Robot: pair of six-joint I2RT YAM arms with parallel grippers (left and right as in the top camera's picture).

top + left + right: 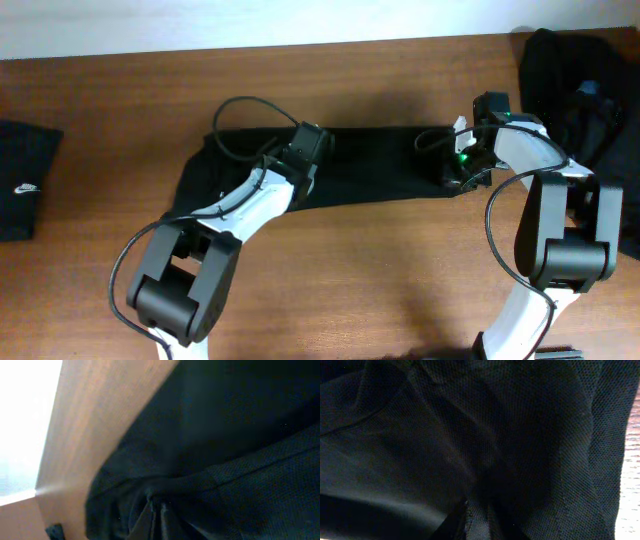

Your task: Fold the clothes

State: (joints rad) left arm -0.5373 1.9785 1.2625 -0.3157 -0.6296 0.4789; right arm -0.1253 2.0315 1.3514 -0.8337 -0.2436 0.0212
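Long black garment (380,165) outstretched across the wooden table (100,100)

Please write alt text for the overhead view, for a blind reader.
Two robot arms reach onto a long black garment across a wooden table: the left arm near its middle, the right arm at its right end. A folded black garment lies far left, a black heap far right.

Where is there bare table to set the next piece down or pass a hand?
Bare table in front of the spread garment, between the left arm and right arm; also the far strip behind it, and the gap between it and the folded garment at left. Crowded: far right, by the clothes pile.
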